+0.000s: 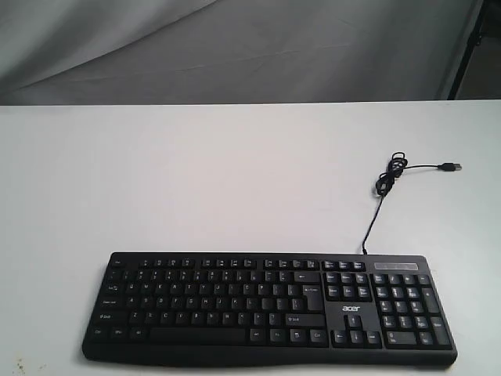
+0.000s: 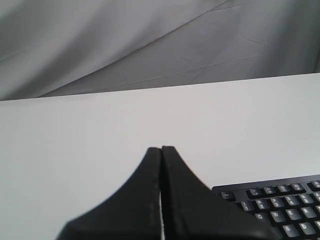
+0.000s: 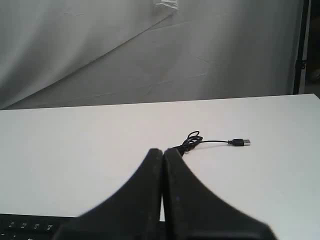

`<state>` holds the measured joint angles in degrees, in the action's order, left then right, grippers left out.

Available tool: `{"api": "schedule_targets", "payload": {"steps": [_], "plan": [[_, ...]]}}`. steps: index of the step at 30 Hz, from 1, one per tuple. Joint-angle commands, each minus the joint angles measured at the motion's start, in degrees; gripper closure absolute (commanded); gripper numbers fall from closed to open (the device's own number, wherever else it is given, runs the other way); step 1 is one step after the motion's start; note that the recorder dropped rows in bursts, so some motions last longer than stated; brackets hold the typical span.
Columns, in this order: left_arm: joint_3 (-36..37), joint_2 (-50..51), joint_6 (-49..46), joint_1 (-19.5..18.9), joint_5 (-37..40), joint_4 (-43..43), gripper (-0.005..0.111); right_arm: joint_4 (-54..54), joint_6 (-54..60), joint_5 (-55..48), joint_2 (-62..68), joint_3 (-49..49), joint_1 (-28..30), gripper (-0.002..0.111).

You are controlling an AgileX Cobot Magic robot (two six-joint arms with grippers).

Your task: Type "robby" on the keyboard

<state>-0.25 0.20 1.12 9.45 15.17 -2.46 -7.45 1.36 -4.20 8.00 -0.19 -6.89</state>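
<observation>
Lying along the near edge of the white table [image 1: 196, 180], your keyboard [image 1: 270, 309] sits flat, its long side running left to right in the exterior view. The number pad is at the right end, and the white acer logo [image 1: 352, 310] sits just left of that pad. Its thin black cable [image 1: 368, 231] leaves the back edge near the right end and runs away across the table. It gathers in a small loose coil and ends in a USB plug [image 1: 452, 167] resting on the surface. A grey cloth backdrop [image 1: 235, 47] hangs behind the table.

Your left gripper [image 2: 161, 150] has its two black fingers pressed together tip to tip with nothing between them. Its wrist view shows the keyboard's back left corner close by the fingers. Your right gripper [image 3: 163, 151] is likewise closed on itself and empty. Its wrist view shows a strip of the keyboard's back edge near the fingers, with the coil and plug farther out. You cannot tell how high either gripper is above the keys.
</observation>
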Motion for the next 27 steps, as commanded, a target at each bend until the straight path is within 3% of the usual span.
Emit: {"api": "schedule_targets", "payload": {"steps": [1,17,27], "plan": [[0.2,-0.2,0.2,0.4,-0.4,-0.3,0.107,0.4,-0.1,0.1,0.1,0.2,0.4,0.108],[0.2,-0.2,0.2,0.4,-0.4,-0.3,0.107,0.4,-0.1,-0.5,0.4,0.2,0.4,0.108],[0.2,-0.2,0.2,0.4,-0.4,-0.3,0.107,0.7,-0.1,-10.3,10.9,-22.9,0.1,0.108]]}}
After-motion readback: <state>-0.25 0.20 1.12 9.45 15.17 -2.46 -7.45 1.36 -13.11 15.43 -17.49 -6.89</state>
